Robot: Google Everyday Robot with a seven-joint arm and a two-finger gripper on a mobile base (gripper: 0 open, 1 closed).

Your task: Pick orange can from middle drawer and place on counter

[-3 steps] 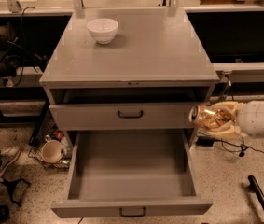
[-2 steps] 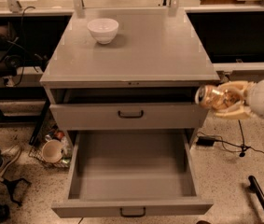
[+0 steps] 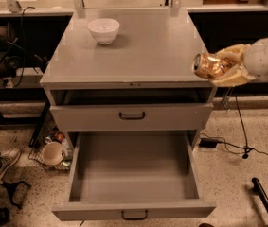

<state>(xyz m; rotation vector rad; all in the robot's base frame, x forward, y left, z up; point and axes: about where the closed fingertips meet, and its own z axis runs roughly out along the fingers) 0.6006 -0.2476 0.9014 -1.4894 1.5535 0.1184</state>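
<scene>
Crinkled orange-gold can (image 3: 204, 64) was clenched sideways in the cream gripper (image 3: 217, 66) beside the smooth grey counter's (image 3: 147, 51) right front corner; beneath it, a boxy drawer (image 3: 133, 174) stood open.

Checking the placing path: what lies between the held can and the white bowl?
Only bare counter, in the camera view. The gripper holds the can by the counter's right front corner; the bowl sits back left.
</scene>
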